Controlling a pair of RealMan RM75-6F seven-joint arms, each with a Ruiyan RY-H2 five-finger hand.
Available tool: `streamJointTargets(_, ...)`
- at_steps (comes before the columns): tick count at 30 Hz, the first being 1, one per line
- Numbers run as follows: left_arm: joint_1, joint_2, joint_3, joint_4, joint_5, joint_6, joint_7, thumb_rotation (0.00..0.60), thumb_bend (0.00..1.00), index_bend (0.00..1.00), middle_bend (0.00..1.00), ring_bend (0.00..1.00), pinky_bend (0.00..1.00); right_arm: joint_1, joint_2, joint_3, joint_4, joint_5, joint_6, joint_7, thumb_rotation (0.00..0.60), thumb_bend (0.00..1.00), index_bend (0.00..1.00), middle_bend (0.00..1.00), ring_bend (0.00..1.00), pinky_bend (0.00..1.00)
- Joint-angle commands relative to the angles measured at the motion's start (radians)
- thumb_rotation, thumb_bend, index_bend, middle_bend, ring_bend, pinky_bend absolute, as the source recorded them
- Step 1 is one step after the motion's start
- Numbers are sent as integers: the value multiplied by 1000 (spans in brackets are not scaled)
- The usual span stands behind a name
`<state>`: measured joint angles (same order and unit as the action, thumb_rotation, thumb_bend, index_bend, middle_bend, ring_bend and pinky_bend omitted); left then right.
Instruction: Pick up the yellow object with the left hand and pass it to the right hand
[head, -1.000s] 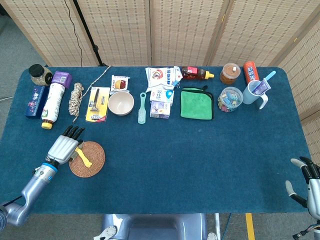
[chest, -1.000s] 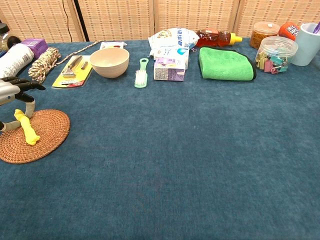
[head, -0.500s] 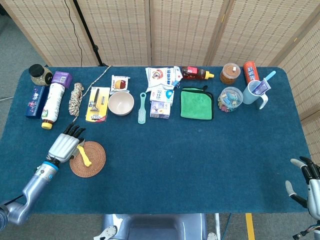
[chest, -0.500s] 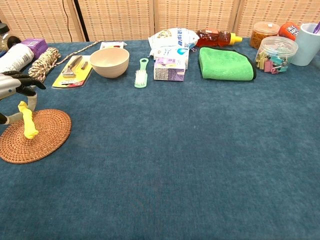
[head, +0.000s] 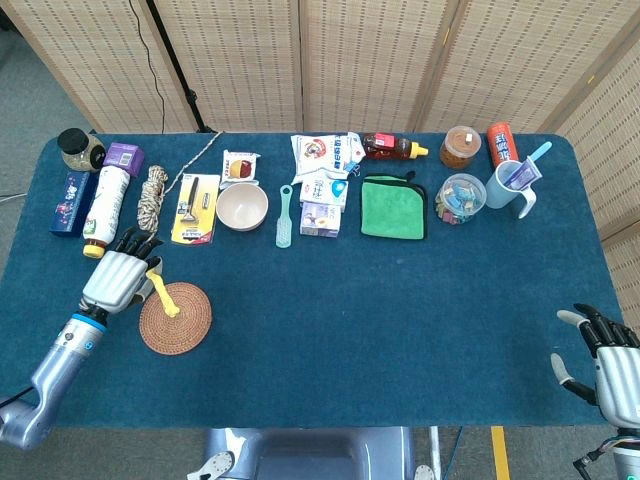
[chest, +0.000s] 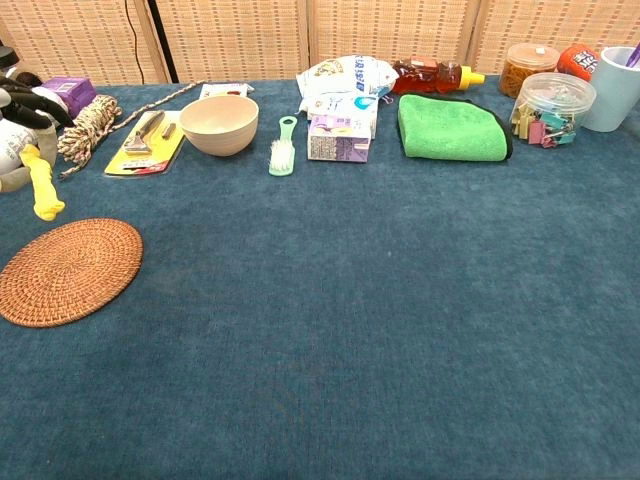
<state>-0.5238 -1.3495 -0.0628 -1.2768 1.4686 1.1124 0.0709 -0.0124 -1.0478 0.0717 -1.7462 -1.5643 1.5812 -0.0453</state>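
My left hand (head: 118, 278) holds the yellow object (chest: 42, 185) near the worktop's left edge, long axis roughly upright, hanging below the fingers. My right hand (head: 608, 352) waits at the near right corner, fingers spread and empty, well apart; the pass must run rightward.

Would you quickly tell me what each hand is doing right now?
Left hand: holding the yellow object, lifted off the mat.
Right hand: open, empty.

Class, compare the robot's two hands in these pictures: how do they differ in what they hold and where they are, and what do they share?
The left hand grips the yellow object, lifted above the woven mat; the right hand holds nothing, its fingers spread. The left hand is over the table near its left end; the right hand sits off its near right corner. Both are silver with dark fingers.
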Motion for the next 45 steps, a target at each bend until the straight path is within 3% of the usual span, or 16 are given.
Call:
streamJointTargets(1,-5,34,-11,-40,14,21,13,600,560,660,236,144,33,18,10,3,-12,-11,-20,19,600,372,286,214,281,283)
streamJointTargets(10,-50,103,-38,-137,78,48,80,600,560,666,240,147,33,93,38,10,-76,-30,-119,135,600,372,290,213,281,286)
streamJointTargets(20,-133,147,-58,-213,149,10,188,600,563,666,240,146,33,193,78,16,-149,-24,-265,303,600,355,309,220,281,288)
streamJointTargets(37,-249,124,-100,-259,256,11,284,600,562,666,240,142,33,362,55,40,-182,69,-530,620,600,333,334,227,281,286)
streamJointTargets(45,-310,94,-124,-264,313,16,340,600,562,666,240,141,33,456,20,49,-149,68,-669,849,600,329,359,225,241,205)
